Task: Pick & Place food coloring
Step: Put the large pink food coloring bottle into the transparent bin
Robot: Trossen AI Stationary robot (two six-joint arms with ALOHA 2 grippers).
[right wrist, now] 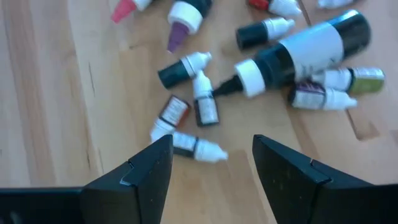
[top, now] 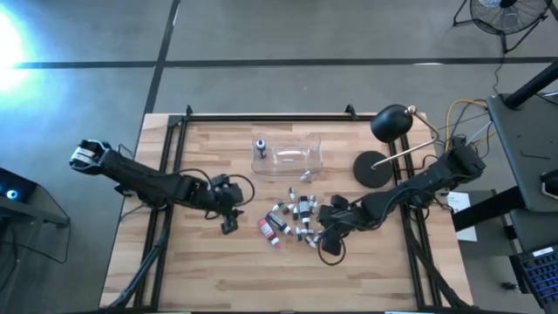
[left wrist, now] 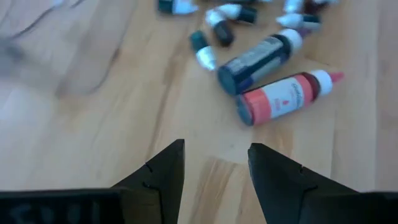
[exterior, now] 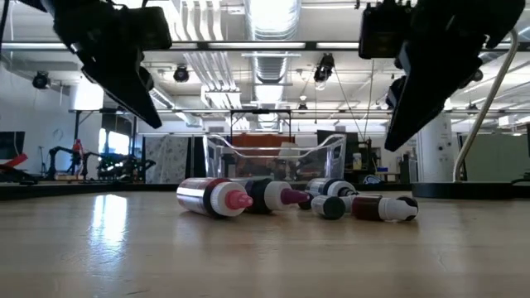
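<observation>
We see a wooden table (top: 209,270) with a heap of little food coloring bottles (top: 292,218) lying on their sides near its middle, a bit toward the right edge. They are small dropper bottles, some dark and some whitish. At the left end of the heap lies a red bottle (left wrist: 283,98) with a pink tip, and just beside it a dark bottle (left wrist: 258,62) with a white cap. In the right wrist view we see a bigger dark bottle with a white label (right wrist: 305,53) among the tiny ones. Behind the heap, nearer the far edge of the table, stands a clear plastic box (top: 292,155), and one small bottle (top: 259,144) stands at its left end; we cannot tell if it is inside the box. A black lamp (top: 384,144) stands near the far right corner. The left gripper (top: 229,214) hangs over the table just left of the heap. Its two dark fingers (left wrist: 165,171) are apart and hold nothing. The right gripper (top: 327,228) hangs at the right side of the heap, over the small bottles. Its fingers (right wrist: 146,168) are apart too, and nothing is between them.
</observation>
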